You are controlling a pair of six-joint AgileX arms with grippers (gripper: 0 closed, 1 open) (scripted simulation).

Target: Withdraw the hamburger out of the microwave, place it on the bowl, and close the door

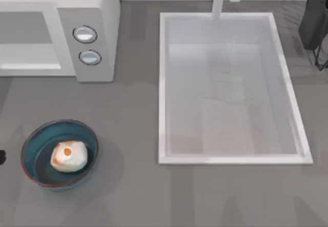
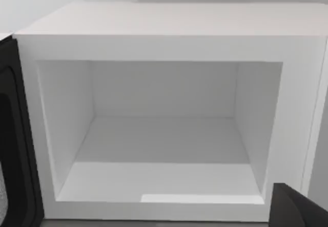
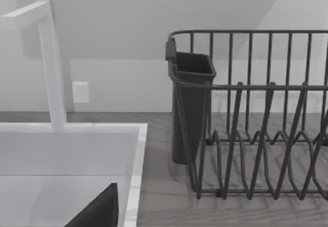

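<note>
Inside the bowl [image 1: 36, 140] the hamburger [image 1: 68, 156] is sitting; facing the left tool, the microwave [image 2: 169, 32] is standing open; tool openings I cannot tell.

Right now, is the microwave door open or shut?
Open. The left wrist view looks straight into the microwave's bare white inside, with the dark door swung aside.

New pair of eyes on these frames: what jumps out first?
The hamburger sitting in the teal bowl at the table's near left. Behind it the microwave gapes open, its white cavity bare, the dark door swung aside. At the right, the big white sink.
</note>
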